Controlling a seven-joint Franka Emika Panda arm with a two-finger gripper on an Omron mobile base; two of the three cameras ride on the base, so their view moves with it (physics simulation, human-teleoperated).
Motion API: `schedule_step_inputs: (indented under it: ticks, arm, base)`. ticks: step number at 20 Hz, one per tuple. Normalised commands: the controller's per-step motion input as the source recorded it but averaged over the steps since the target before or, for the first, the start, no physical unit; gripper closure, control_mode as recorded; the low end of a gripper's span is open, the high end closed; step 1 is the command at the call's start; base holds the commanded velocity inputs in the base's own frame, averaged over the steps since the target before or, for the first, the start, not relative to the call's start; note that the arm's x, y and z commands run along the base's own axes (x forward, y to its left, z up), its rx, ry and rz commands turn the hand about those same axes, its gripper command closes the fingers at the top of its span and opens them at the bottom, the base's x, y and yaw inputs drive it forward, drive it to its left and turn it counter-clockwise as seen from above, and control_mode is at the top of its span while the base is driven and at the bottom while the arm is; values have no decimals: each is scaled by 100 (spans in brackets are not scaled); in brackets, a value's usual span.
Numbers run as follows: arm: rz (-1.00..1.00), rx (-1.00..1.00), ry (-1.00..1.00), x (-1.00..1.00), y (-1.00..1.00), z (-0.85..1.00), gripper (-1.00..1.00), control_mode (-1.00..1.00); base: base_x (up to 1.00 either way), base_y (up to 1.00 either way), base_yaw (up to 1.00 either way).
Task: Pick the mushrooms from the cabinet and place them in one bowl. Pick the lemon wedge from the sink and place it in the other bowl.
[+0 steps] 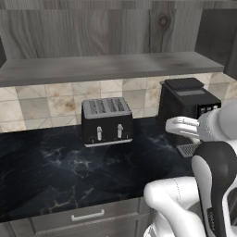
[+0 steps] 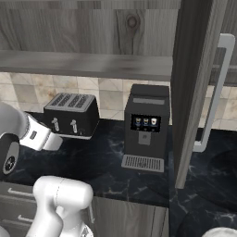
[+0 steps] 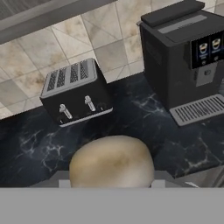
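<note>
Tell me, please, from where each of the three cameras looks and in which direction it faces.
Left base view: behind the arm's left, facing forward and down at the toaster and coffee machine; white arm links at lower right.
Right base view: behind the arm's right, facing the same counter, with the open cabinet door at right; arm at lower left.
Hand view: on the hand, looking along it over a mushroom held at the bottom edge.
All three share the toaster and coffee machine.
</note>
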Motion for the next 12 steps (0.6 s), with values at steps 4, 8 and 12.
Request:
schedule_step_inputs:
  ticks: [4, 8, 12]
  arm:
    - [0, 0, 0, 0, 0, 0, 100, 100]
    - [0, 0, 0, 0, 0, 0, 100, 100]
    - [0, 0, 0, 0, 0, 0, 100, 100]
  base:
    - [-37, 0, 0]
    - [-57, -1, 0]
    - [-55, 0, 0]
